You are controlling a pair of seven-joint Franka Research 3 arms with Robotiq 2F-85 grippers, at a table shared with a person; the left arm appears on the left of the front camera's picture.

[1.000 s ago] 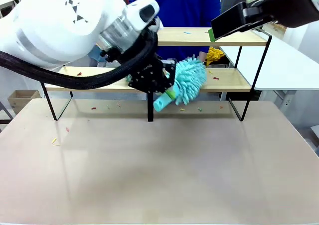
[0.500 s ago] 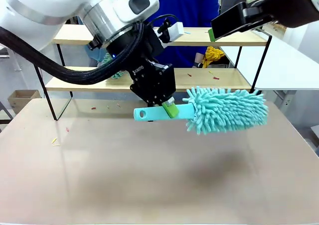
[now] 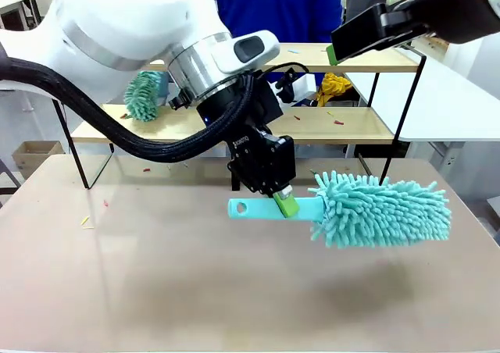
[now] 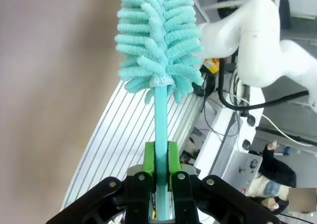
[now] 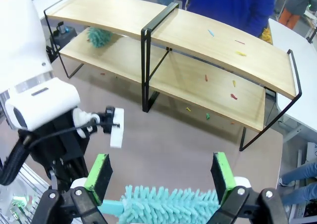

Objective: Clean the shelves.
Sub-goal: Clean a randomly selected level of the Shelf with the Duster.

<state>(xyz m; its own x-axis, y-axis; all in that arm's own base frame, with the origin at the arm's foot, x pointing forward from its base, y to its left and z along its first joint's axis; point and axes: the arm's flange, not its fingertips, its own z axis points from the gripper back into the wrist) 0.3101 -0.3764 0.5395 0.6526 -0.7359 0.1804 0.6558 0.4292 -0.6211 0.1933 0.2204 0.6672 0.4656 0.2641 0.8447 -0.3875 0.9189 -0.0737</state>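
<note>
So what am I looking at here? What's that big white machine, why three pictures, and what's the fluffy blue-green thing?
Those are two white robot arms at a table. The wide picture looks across it from between the arms, towards a person in blue. The other two come from a camera on each wrist. The left arm's fingers, green-padded, are shut on the handle of a fluffy teal duster, held roughly level above the table. The right arm's fingers stand open, holding nothing. Behind stand the wooden shelves, with small coloured scraps on the boards and a second teal duster in the lower tier.
</note>
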